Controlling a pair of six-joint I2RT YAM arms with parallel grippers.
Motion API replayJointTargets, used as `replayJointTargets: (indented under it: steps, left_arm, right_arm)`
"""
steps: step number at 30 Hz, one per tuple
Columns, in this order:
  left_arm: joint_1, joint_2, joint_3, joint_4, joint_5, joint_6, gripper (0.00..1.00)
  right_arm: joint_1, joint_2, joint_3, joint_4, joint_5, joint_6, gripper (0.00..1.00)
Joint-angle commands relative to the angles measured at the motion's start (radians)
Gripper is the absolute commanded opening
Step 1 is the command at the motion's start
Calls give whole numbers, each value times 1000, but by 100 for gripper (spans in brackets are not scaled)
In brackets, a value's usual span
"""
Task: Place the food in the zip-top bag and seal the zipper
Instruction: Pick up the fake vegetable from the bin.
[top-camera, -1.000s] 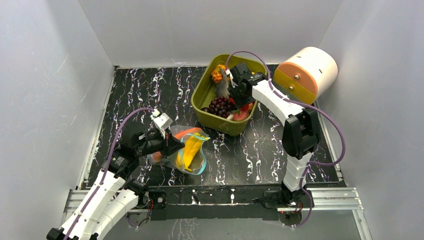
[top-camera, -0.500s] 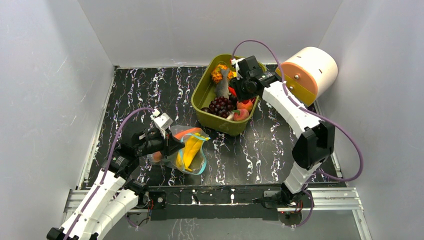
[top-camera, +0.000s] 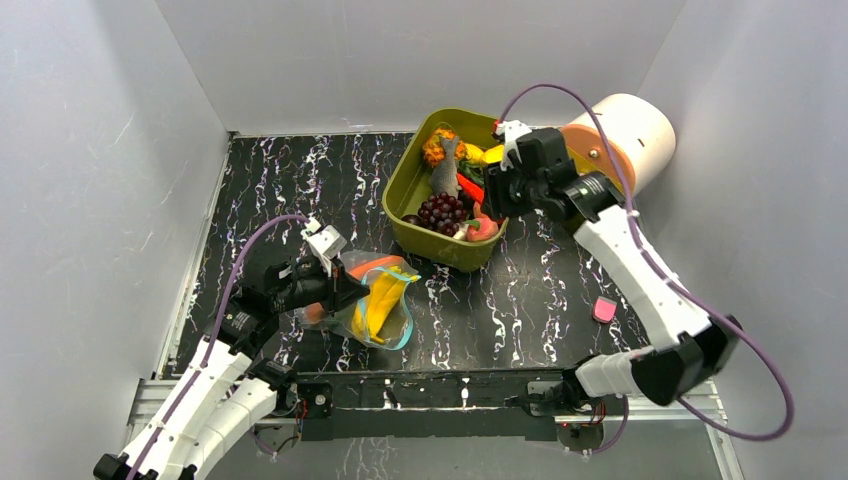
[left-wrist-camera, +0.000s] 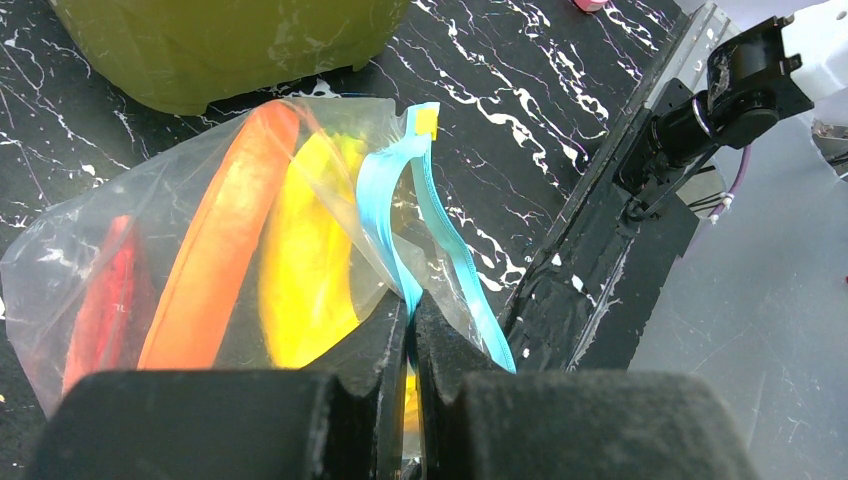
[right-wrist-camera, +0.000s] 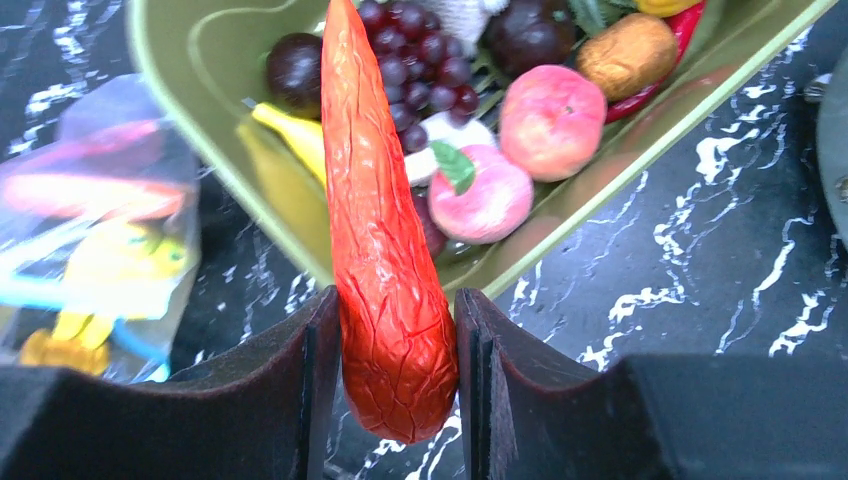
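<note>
Left gripper is down near the front edge of the black marbled worktop, left of centre. Its jaws are pinched tight on the teal zipper, right where the two strips meet. The zip-top bag lies on its side in front of it, mouth gaping, the strips bowed apart beyond the pinch. Already inside are a long orange piece, a yellow piece beside it and a red piece deeper in.

Over to the right gripper: it is up by the right-hand rim of the olive tub, which sits toward the far edge, right of centre. Both fingers are clamped on the thick end of a wrinkled red chilli, whose pointed end reaches out over the tub. Below it the tub is loaded with purple grapes, two peaches, a small banana and a brown potato.

A small pink piece lies alone near the right edge. A white-and-orange drum fills the far right corner.
</note>
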Motion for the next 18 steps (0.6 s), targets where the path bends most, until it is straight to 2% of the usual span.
replayJointTargets:
  steps: [1,5,12,18]
  left_arm:
    - [-1,0,1,32,12,5,3]
    - [-1,9,8,34,11,-13,3]
    - [-1,4,18,33,1,-30,3]
    - [-1,12,25,52,9,-57,3]
  right_arm:
    - [10,-166,-67,60,-148,38,18]
    - [24,-274,-147,60,-242,89,18]
    - [62,-345,-265,51,-376,180,18]
    - [170,-355,-321,72,-354,241,19]
